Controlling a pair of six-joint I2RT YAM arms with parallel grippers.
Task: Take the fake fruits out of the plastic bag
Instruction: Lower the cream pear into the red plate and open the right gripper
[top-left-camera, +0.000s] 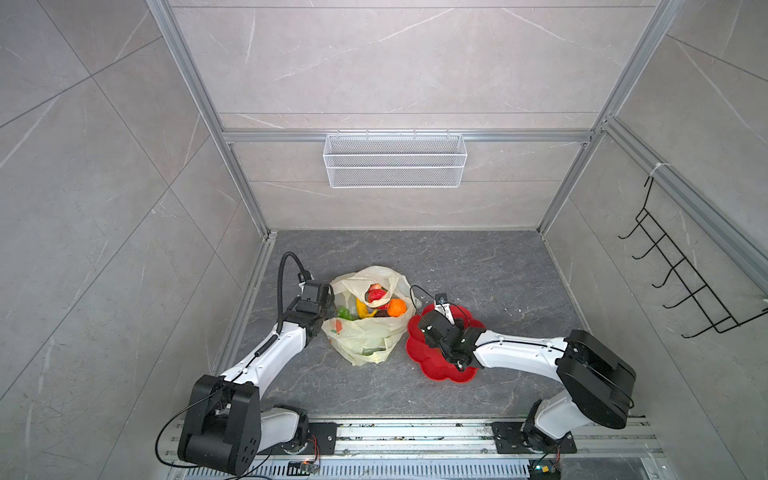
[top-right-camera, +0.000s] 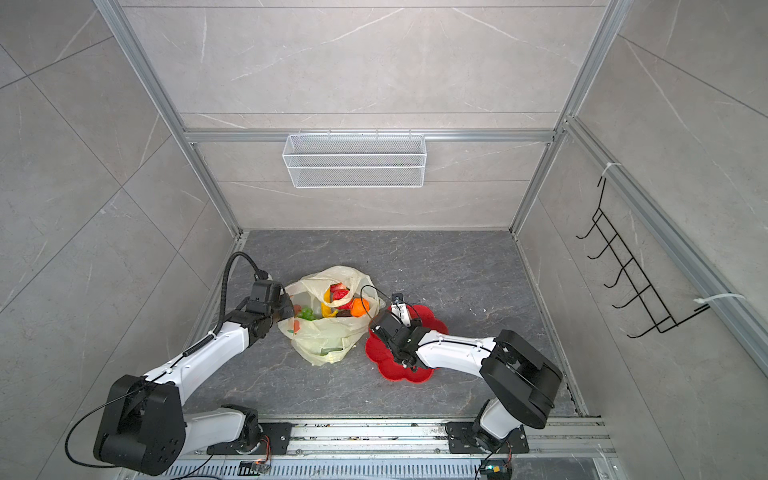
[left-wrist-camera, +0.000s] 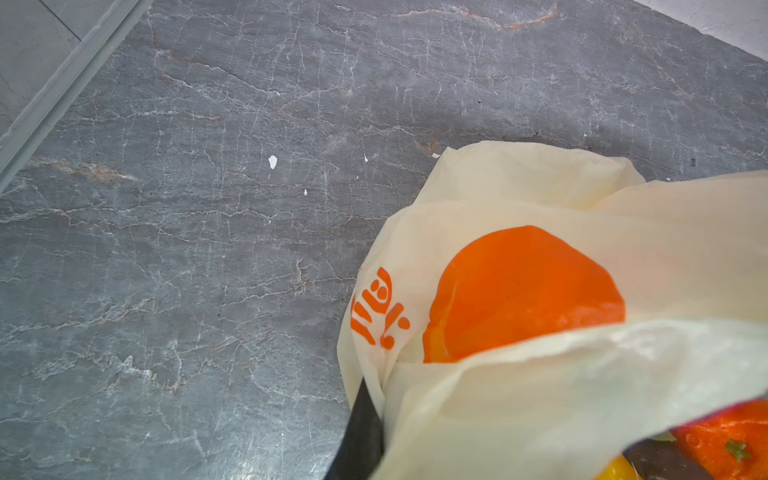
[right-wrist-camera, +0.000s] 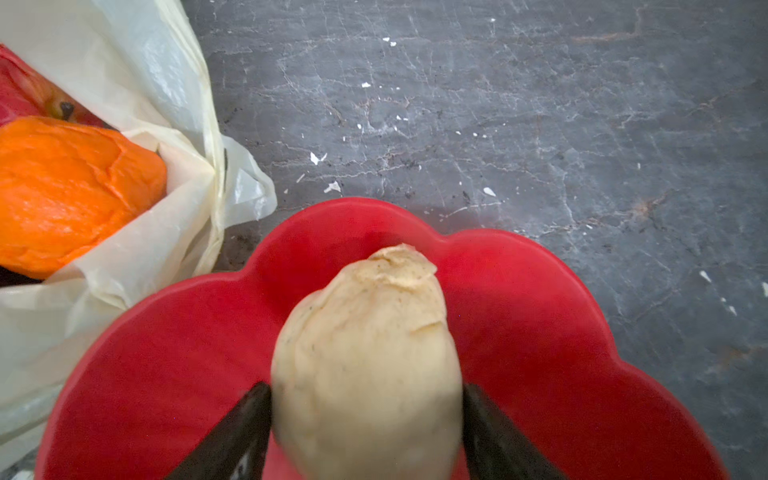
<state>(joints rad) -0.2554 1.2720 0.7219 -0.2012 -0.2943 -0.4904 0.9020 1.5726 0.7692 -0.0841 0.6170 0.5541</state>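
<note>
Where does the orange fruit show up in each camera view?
Top view: orange in the plastic bag mouth, on the side nearer the red dish.
Top view: same spot.
Left wrist: peeking under the bag's rim.
Right wrist: inside the bag, beside the dish.
Shared landmark: the bag.

tabletop (top-left-camera: 478, 266): plastic bag (top-left-camera: 365, 336), red dish (top-left-camera: 432, 370)

Arms (top-left-camera: 270, 353): white links, black joints; ribbed black cable (top-left-camera: 281, 286); black right tool (right-wrist-camera: 365, 384).
</note>
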